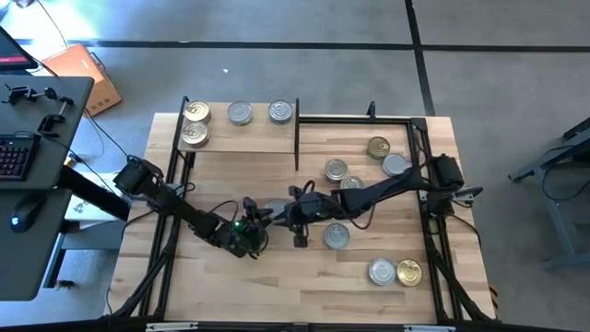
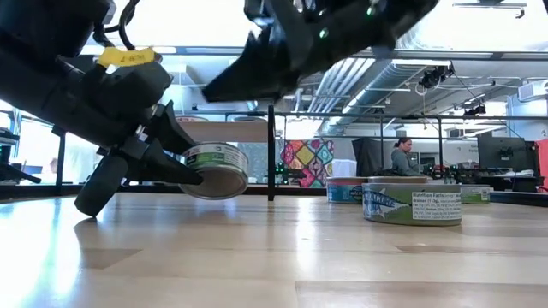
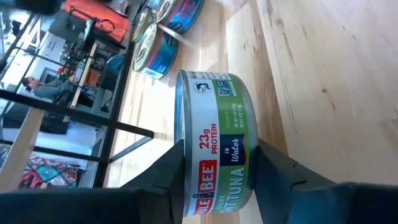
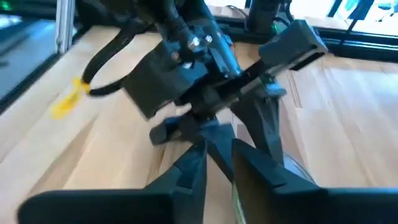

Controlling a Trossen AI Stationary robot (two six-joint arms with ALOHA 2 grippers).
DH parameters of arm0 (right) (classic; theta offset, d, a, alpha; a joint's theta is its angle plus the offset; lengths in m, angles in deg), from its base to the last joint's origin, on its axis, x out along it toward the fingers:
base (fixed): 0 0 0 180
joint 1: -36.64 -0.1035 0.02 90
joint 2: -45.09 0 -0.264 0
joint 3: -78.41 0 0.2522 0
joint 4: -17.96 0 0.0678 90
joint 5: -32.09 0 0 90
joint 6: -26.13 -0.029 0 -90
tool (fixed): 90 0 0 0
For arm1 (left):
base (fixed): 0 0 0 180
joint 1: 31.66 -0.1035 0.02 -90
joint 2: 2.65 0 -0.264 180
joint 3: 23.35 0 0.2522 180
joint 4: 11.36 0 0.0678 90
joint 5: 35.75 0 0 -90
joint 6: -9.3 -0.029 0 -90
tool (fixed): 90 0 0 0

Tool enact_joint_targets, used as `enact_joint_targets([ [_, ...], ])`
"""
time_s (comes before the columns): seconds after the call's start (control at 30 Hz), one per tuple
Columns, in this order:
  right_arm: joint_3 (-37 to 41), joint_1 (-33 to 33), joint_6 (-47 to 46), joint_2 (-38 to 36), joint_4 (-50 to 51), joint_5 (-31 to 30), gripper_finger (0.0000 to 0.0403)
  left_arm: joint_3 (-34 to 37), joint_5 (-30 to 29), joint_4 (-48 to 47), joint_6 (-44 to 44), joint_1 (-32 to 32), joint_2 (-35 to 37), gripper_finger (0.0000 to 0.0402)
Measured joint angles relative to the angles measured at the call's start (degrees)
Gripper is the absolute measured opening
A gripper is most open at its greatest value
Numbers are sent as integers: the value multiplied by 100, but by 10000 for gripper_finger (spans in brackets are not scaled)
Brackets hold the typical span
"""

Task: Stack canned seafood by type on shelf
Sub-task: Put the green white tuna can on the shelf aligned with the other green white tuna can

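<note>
Gripped between two dark fingers (image 3: 273,165), a short round green-and-white labelled tuna tin (image 3: 214,140) fills the left wrist view, so the left claw (image 2: 184,167) is clamped on its flat ends. From the low view the tin lies on its side, tilted, its axis running roughly along the tabletop, its lower edge on or just above the wood. The left arm reaches in from the table's left edge, bent low toward the middle. The right arm stretches from the right edge across to the same spot, and the right claw (image 1: 300,221) hangs just beside the left one; its fingers look slightly parted with nothing between them, though the wrist view is too blurred to be sure.

Around them spreads the light-wood tabletop (image 1: 277,277), with loose silver- and gold-topped tins (image 1: 369,171) scattered over its right half. At the far left corner stands the small light-wood shelf (image 1: 249,138) on thin black uprights, carrying two gold-topped tins and two silver-topped ones upright. Beyond is an open workshop with desks and a seated person (image 2: 402,158).
</note>
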Motion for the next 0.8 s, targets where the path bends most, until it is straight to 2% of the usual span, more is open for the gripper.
enact_joint_targets([
  [0.1,3,-128,10,-300,405,-95,84,3,-170,22,159,96,-17,121],
  [0.23,0,-472,-269,-733,1054,-452,86,4,-360,124,481,282,-34,121],
  [0.37,26,-938,-599,-874,1890,-1180,83,-170,-345,81,755,405,19,121],
  [0.5,26,-1420,-1199,-887,2524,-1976,83,-483,-263,-330,486,467,300,121],
  [0.6,30,-1774,-1713,-868,2841,-2536,83,-889,-388,-1153,507,445,707,121],
  [0.8,33,-2343,-2013,-866,3044,-3691,83,-1941,-679,-3867,1029,211,1534,121],
])
